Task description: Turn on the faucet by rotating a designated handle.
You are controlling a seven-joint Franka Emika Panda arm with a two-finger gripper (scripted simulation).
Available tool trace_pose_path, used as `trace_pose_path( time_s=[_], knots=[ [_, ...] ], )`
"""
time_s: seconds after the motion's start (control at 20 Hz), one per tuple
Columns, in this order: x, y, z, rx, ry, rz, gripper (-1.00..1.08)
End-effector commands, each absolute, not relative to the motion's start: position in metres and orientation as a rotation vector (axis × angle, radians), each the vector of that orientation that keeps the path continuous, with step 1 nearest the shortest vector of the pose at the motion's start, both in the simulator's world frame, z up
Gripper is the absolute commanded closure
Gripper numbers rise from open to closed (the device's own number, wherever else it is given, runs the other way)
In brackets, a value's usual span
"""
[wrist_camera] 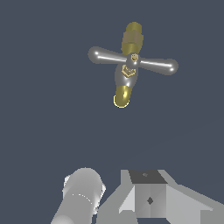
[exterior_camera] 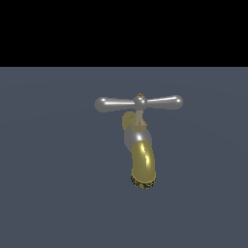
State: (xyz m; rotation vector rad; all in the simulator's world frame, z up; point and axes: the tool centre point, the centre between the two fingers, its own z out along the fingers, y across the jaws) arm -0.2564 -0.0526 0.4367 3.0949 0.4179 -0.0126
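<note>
Faucet (exterior_camera: 142, 160): centre of the exterior view, brass spout curving down to a dark speckled rim, silver-grey neck above.
Handle (exterior_camera: 139, 102): silver crossbar level across the faucet's top, 2 bulbous ends, brass knob at its middle; nothing touches it.
Table (exterior_camera: 48, 193): plain slate-grey surface around the faucet, black band above it.
Hand (wrist_camera: 150, 199): only grey parts show at the wrist view's lower edge, well apart from the handle (wrist_camera: 132, 61); whether its fingers are apart or together cannot be told.
Obstructions: open grey table lies between hand and faucet (wrist_camera: 123, 94).
</note>
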Motion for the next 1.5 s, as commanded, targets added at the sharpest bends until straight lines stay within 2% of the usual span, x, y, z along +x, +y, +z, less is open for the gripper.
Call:
trace_pose_path(
  time_s=[0.0,1.45],
  knots=[
    [-0.255,-0.060,0.427,3.081,0.513,-0.012,1.08],
    [-0.203,-0.135,0.310,2.728,1.532,-0.010,1.08]
  ],
)
